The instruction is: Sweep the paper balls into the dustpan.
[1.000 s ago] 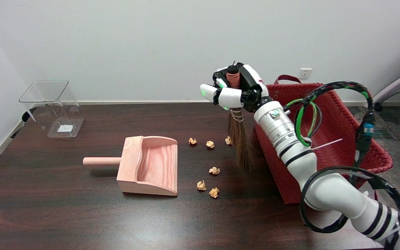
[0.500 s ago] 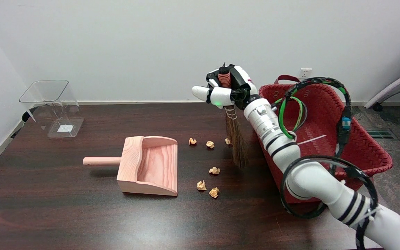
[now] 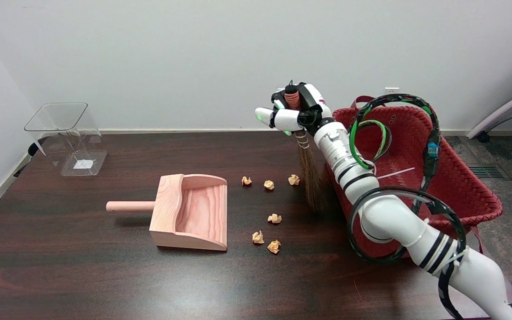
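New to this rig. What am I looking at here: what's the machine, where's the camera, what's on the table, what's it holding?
One camera looks down and across a dark table. A white robot arm reaches in from the lower right; its robot hand grips a small broom, bristles hanging down. On the table: a wooden dustpan, open side facing six crumpled paper balls, a clear plastic container at far left, and a red woven basket at right. No ball is in the dustpan.

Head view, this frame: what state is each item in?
right hand: grips the broom handle
broom: held upright, bristles down beside the paper balls
paper balls: loose on the table, outside the dustpan
dustpan: empty, mouth facing the balls
clear container: upright
red basket: open
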